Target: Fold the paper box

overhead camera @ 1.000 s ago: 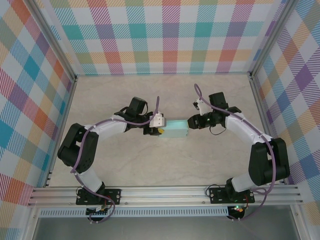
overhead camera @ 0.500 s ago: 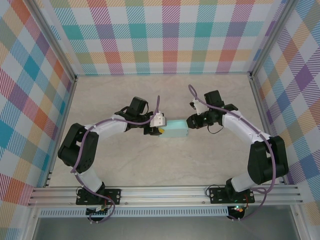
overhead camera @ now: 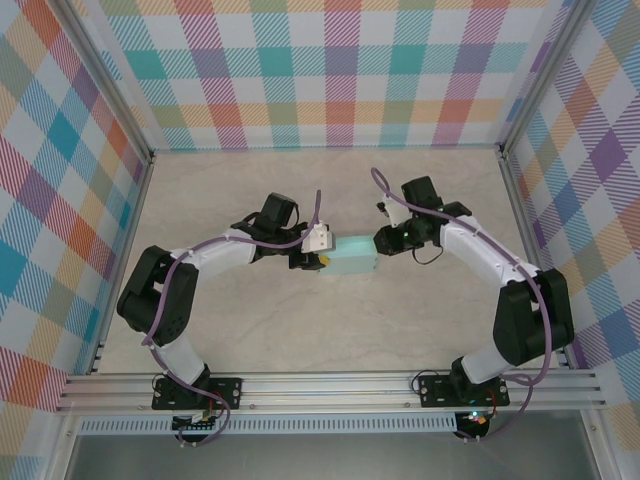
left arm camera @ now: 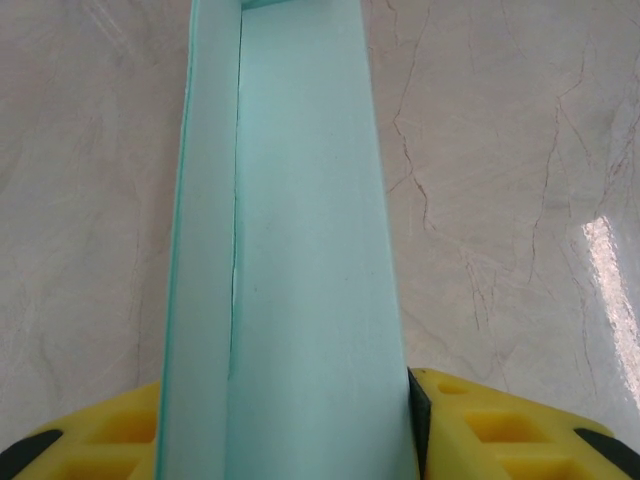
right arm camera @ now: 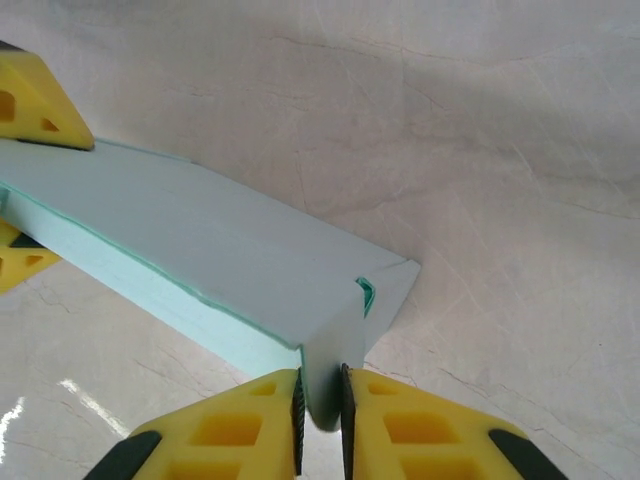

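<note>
Plaid walls (overhead camera: 330, 70) in teal, orange and purple stand round three sides of the table (overhead camera: 330, 330), a pale marbled slab. An aluminium rail (overhead camera: 330, 388) runs along the table's near edge and carries both arm bases.

The left arm (overhead camera: 200, 262) rises from the near left of the table, bends outward toward the table's left side, then reaches in toward the table's middle. The right arm (overhead camera: 495, 265) mirrors it from the near right, and its wrist also ends close to the table's middle.

The paper box (overhead camera: 352, 260) lies at the middle of the table, between the two wrists. It is pale mint card in a long shallow shape, its long axis running across the table from left to right. In the left wrist view the paper box (left arm camera: 300, 260) stretches away from the camera, with a narrow folded side strip along its left edge.

The left gripper (overhead camera: 322, 262) meets the end of the box that faces the table's left side. Its yellow fingers (left arm camera: 480, 425) sit against both long sides, so the pincer (left arm camera: 290, 435) clamps the box across its width.

The right gripper (overhead camera: 378, 244) meets the other end. Its jaws stand very narrow in the right wrist view (right arm camera: 320, 400), nipping the thin end wall of the paper box (right arm camera: 200, 250), beside a small tab at that corner. The left gripper's fingers (right arm camera: 40, 100) show at the far end.
</note>
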Available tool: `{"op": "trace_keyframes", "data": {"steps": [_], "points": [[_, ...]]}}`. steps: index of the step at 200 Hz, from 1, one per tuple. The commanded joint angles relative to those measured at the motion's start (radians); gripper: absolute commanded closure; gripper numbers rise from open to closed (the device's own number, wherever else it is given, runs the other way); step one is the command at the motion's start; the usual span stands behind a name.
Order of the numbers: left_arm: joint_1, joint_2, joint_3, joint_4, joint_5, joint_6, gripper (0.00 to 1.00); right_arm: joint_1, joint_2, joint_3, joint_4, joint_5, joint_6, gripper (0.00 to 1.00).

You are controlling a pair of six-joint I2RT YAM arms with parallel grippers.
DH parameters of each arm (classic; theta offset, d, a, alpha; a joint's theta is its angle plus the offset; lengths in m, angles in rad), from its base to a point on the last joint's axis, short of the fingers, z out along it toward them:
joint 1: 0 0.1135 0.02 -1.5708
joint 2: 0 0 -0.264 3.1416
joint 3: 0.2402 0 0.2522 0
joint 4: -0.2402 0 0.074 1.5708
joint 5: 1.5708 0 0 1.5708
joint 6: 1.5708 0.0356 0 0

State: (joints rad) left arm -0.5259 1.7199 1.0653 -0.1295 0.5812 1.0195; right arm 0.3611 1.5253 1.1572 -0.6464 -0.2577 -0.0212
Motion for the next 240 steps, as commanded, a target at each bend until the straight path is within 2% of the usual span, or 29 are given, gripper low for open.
{"op": "trace_keyframes", "data": {"steps": [1,80,89,100,126,136,171,240], "points": [[-0.009,0.045,-0.007,-0.098,-0.087,-0.030,0.54,0.008,0.034,0.069,-0.084,-0.026,0.035,0.83],[-0.014,0.049,-0.009,-0.082,-0.095,-0.056,0.55,0.044,0.087,0.097,-0.096,0.012,0.066,0.88],[-0.014,0.048,-0.008,-0.082,-0.093,-0.058,0.55,0.044,0.088,0.099,-0.094,0.023,0.070,0.84],[-0.014,0.049,-0.008,-0.082,-0.092,-0.058,0.55,0.048,0.090,0.101,-0.094,0.052,0.077,0.72],[-0.014,0.052,-0.003,-0.085,-0.087,-0.059,0.55,0.052,0.079,0.076,-0.067,0.093,0.072,0.70],[-0.014,0.054,-0.002,-0.087,-0.084,-0.060,0.55,0.052,0.081,0.073,-0.057,0.093,0.071,0.71],[-0.016,0.051,-0.003,-0.089,-0.089,-0.066,0.55,0.051,0.085,0.091,-0.053,0.083,0.089,0.86],[-0.017,0.052,0.001,-0.104,-0.107,-0.069,0.55,0.053,0.114,0.156,-0.136,0.077,0.082,0.93]]}}
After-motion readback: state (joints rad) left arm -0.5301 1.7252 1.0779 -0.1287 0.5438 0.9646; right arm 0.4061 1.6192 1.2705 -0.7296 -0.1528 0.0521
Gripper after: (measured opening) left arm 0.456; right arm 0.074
